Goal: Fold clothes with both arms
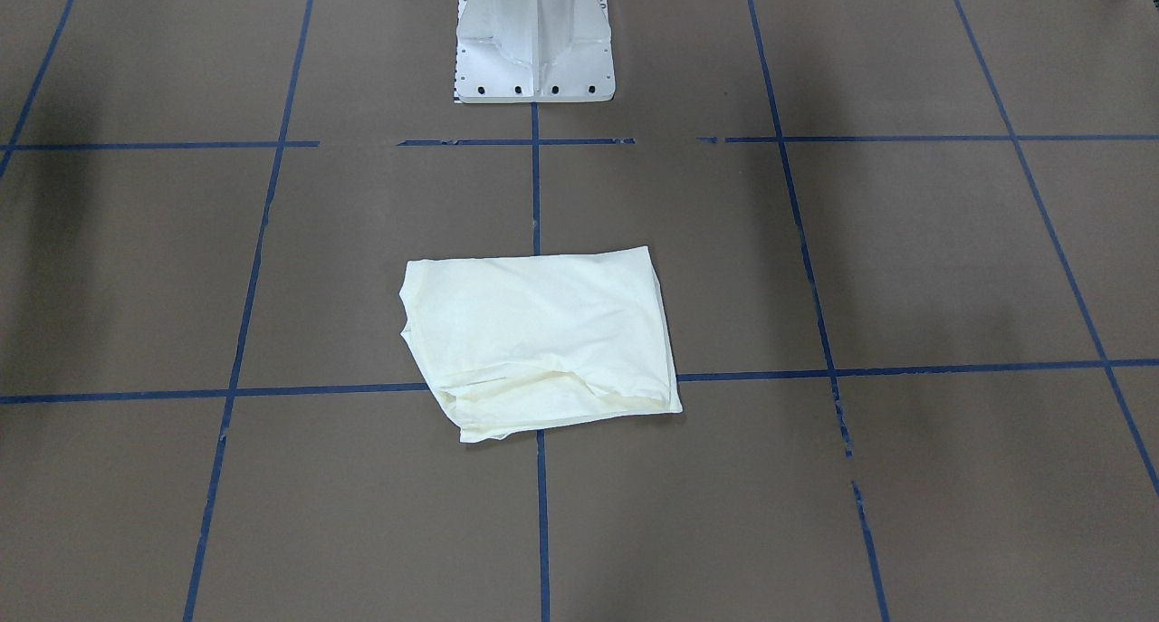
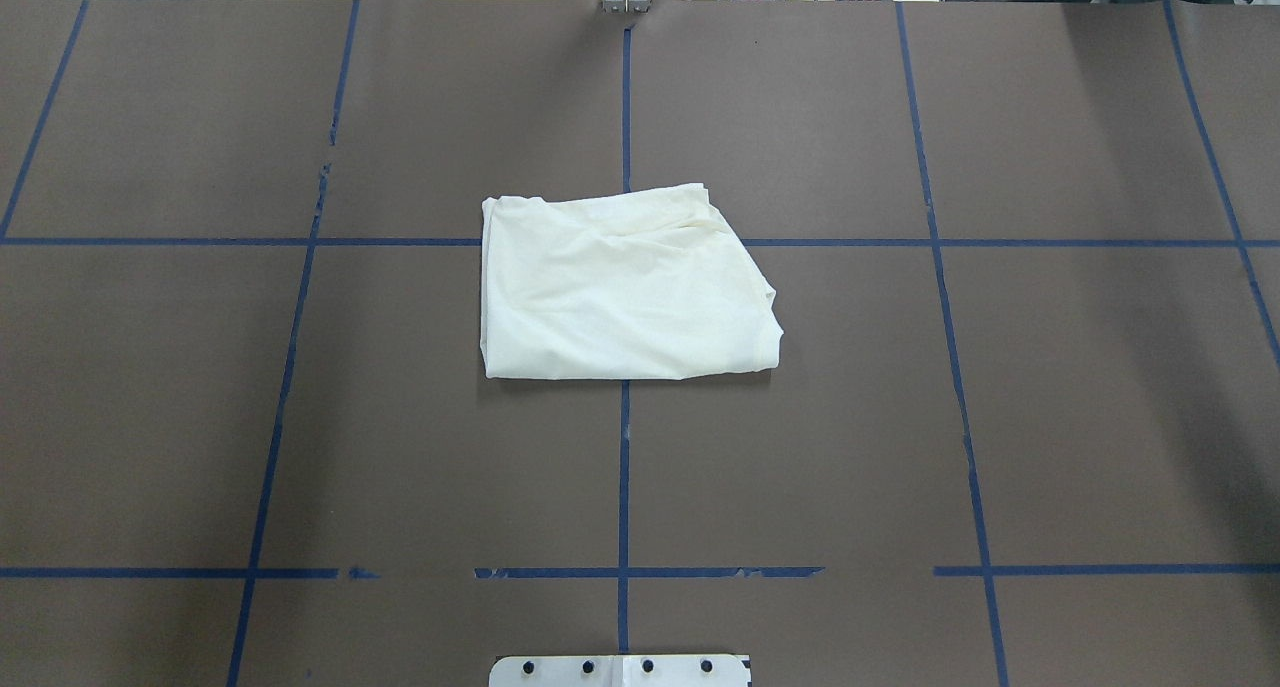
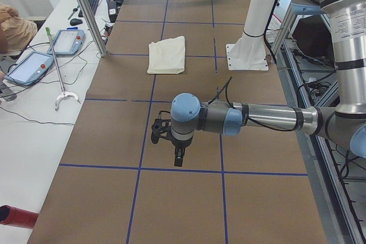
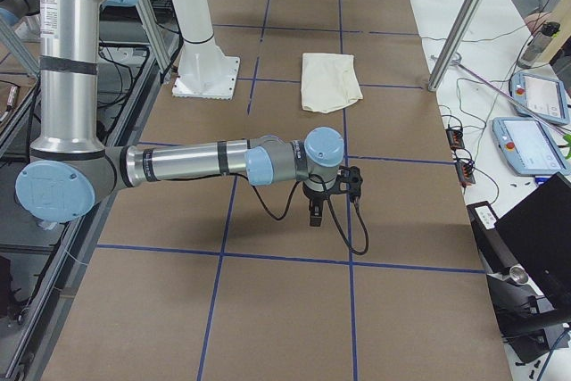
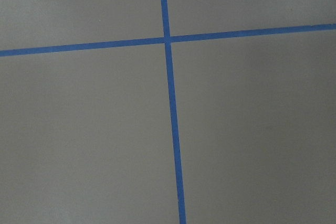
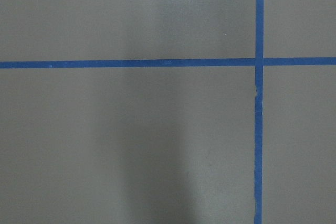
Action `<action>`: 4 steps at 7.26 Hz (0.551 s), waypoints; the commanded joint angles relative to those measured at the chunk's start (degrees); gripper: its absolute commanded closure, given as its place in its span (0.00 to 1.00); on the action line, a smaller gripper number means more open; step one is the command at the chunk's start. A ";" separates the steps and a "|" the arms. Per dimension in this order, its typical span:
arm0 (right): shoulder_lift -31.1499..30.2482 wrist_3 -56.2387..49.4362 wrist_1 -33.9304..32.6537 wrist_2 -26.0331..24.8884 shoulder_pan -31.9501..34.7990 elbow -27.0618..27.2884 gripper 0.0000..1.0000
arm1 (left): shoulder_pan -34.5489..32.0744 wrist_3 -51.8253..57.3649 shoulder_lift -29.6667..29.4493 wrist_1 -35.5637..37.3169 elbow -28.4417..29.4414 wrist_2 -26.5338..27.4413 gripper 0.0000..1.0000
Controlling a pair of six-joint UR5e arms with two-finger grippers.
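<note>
The folded cream T-shirt (image 2: 620,287) lies on the brown table (image 2: 400,447). The left gripper (image 3: 178,155) and right gripper (image 4: 315,214) hang well away; I cannot tell their spread.

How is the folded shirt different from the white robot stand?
The shirt is creamy yellow-white; the stand is a brighter, cooler white. The shirt lies low and flat with wrinkles; the stand rises upright with smooth sides. The stand has a row of dark bolt holes along its foot; the shirt shows no marks. Both rest on the brown table, on the same middle blue line.
</note>
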 commanded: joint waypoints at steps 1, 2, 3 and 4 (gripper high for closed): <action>-0.09 0.04 0.29 0.17 -0.04 -0.08 0.00 | 0.03 0.16 -0.42 0.12 1.03 0.33 0.00; -0.26 0.04 1.43 0.26 -0.04 -0.17 0.00 | 0.29 0.33 -0.95 0.21 -0.10 3.29 0.00; -0.26 0.13 2.74 0.26 -0.04 -0.17 0.00 | 0.29 0.42 -1.47 0.38 0.50 3.67 0.00; -0.44 0.13 3.36 0.35 -0.04 -0.43 0.00 | 0.29 0.42 -1.57 0.39 0.42 3.76 0.00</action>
